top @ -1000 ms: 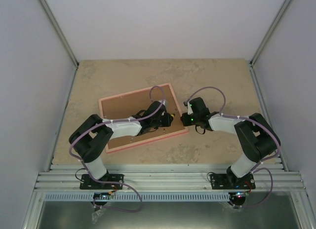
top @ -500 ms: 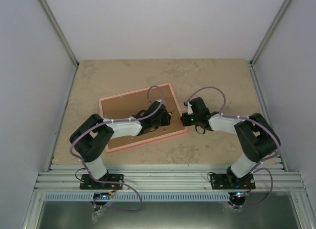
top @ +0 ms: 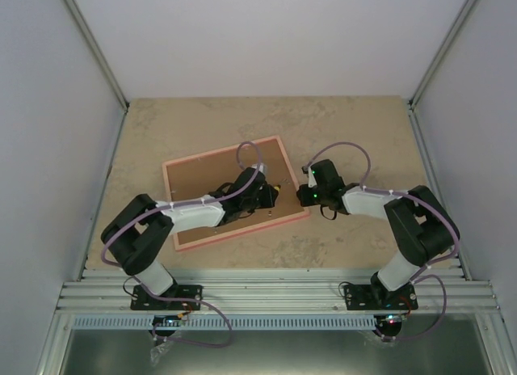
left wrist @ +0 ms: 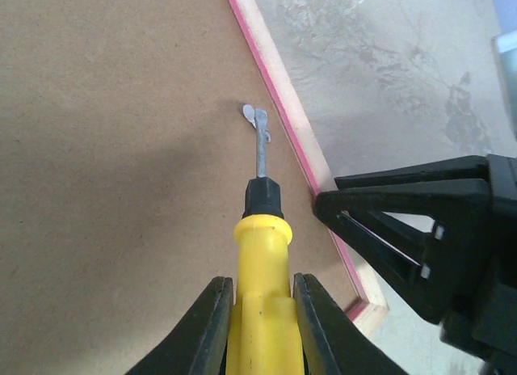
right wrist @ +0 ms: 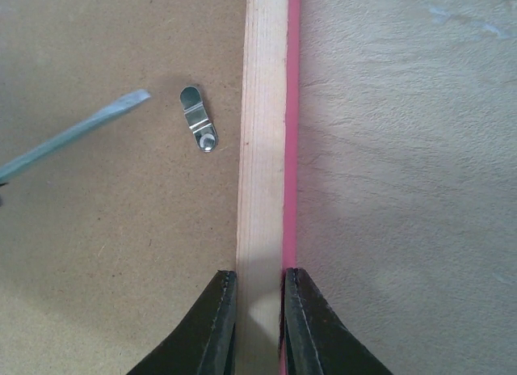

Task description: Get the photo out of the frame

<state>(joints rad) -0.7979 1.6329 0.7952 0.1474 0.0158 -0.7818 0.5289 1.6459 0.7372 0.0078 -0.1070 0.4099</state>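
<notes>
I watch the pink frame [top: 218,151] lie back-up and askew at the centre of the surface [top: 347,132], brown backing board [top: 202,181] showing, the photo out of sight. The left jaws are closed on a yellow-handled screwdriver [left wrist: 261,229], its blade tip close to a small metal clip [left wrist: 257,116] by the frame's edge, upper middle of the left wrist view. The right jaws clamp the frame's wooden rail at the bottom centre of the right wrist view.
</notes>
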